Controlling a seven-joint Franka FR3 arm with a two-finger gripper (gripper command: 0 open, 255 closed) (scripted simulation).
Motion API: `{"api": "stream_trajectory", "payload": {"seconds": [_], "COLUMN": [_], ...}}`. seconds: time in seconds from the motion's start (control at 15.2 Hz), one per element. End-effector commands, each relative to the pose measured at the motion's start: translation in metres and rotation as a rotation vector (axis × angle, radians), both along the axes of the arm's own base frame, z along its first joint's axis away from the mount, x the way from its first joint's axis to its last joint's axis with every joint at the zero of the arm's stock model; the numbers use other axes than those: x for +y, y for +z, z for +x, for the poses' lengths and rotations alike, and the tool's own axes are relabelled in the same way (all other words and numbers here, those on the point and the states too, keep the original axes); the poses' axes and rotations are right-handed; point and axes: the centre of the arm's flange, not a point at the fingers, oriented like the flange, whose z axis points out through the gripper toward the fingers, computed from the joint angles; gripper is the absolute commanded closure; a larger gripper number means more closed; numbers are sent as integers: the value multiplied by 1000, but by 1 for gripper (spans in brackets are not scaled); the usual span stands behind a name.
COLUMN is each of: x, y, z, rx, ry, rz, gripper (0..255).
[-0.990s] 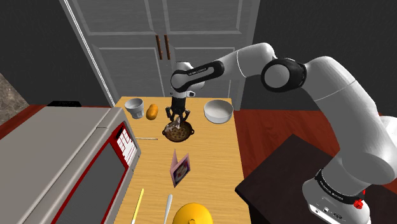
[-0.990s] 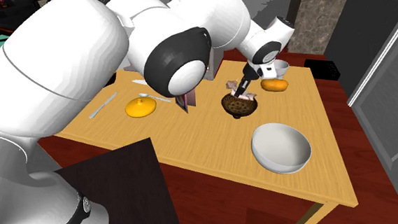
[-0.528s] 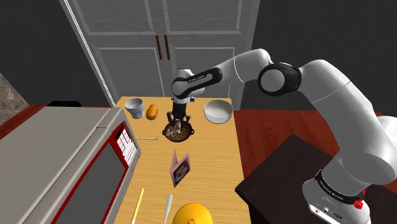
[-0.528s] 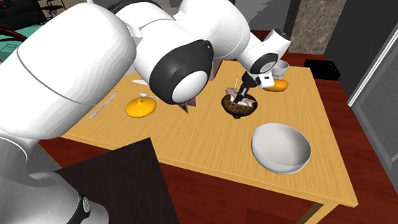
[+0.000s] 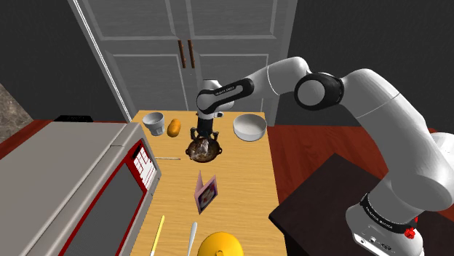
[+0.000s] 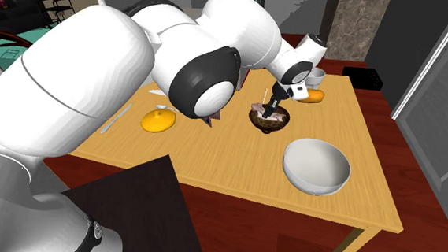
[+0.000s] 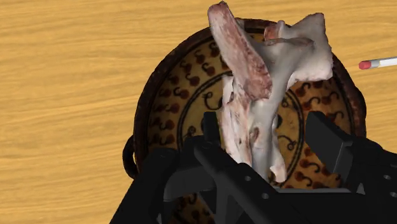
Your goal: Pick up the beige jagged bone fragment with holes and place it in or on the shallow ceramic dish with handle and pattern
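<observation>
Shows the claw (image 7: 264, 124) spread, straddling but not pinching the bone fragment (image 7: 254, 76) lying in the patterned handled dish (image 7: 184, 95) directly beneath, long axis across the dish; dish at 10 o'clock from the stand (image 5: 324, 207), shoulder view.

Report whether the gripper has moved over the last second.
Yes. The gripper has come down, closer to the dish beneath it.
</observation>
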Motion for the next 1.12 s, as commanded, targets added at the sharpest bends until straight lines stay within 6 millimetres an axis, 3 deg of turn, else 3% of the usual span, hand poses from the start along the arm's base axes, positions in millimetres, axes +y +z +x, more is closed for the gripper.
{"api": "stream_trajectory", "payload": {"seconds": [0.0, 0.26, 0.53, 1.06], "x": [0, 0, -17, -17], "y": [0, 0, 46, 46], "z": [0, 0, 9, 9], "rx": [0, 0, 0, 0], "ry": [0, 0, 0, 0], "rz": [0, 0, 0, 0], "gripper": [0, 0, 0, 0]}}
